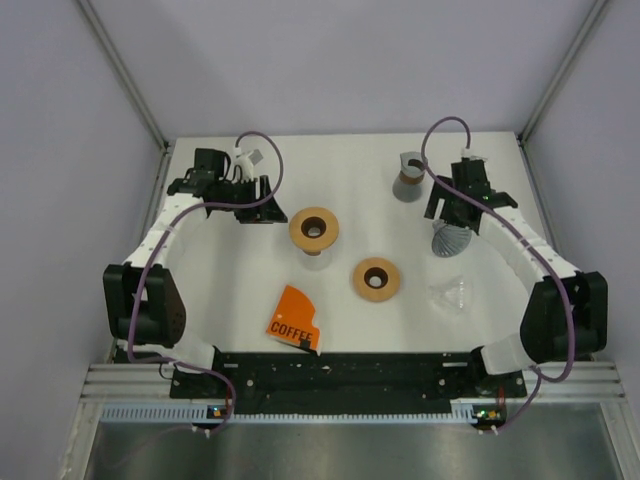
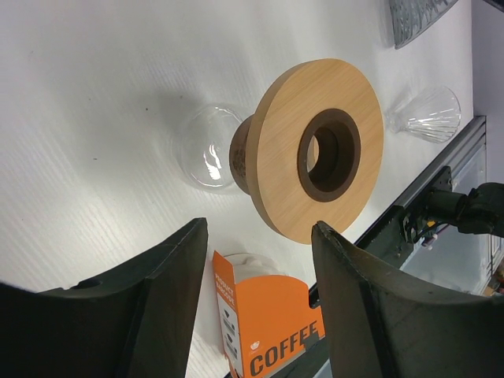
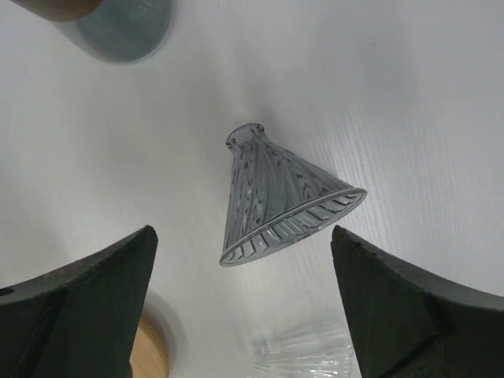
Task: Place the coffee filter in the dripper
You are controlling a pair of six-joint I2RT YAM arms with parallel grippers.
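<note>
Left gripper [image 2: 260, 228]: jaws partly open, nothing between them, pointed at glass dripper with round wooden collar [image 2: 331, 150] just ahead on white table [image 1: 350, 165]. Right gripper [image 3: 244, 232]: jaws spread wide, empty, hovering over smoky grey ribbed glass cone dripper [image 3: 276, 201], tipped on side. Orange cardboard box marked COFFEE [image 1: 293, 318] lies near front edge, between arms. Whether box holds coffee filter: cannot tell.

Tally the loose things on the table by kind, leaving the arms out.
Wooden rings: 2
Ribbed cones, one grey and one clear: 2
Orange coffee box: 1
Grey cup: 1
Total: 6
</note>
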